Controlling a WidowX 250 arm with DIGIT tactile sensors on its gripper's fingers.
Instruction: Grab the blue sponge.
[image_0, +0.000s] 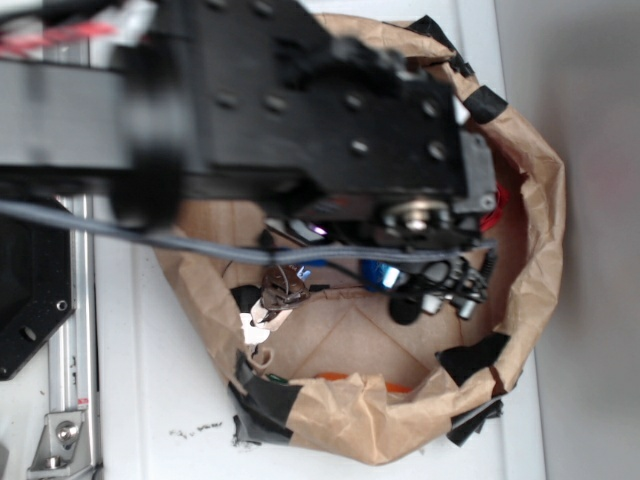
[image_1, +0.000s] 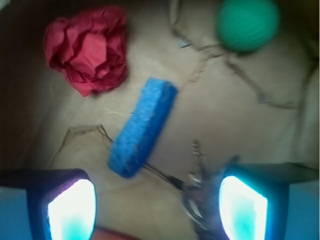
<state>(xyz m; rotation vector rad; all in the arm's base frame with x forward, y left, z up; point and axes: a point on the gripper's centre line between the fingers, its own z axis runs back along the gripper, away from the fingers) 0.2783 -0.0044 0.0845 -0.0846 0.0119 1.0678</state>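
Observation:
In the wrist view the blue sponge (image_1: 143, 126) lies flat on the brown paper floor, slanted from upper right to lower left. My gripper (image_1: 157, 207) is open and empty, its two glowing pads (image_1: 72, 210) wide apart, with the sponge's near end just beyond them, left of centre. In the exterior view the arm covers most of the paper bowl (image_0: 530, 200); only a small bit of the blue sponge (image_0: 375, 272) shows under the arm, and the gripper's fingers show beside it.
A red crumpled paper wad (image_1: 87, 47) lies far left of the sponge. A green ball (image_1: 247, 22) sits at the far right. A bunch of metal keys (image_1: 197, 192) lies close to the right pad. The bowl's paper walls rise all round.

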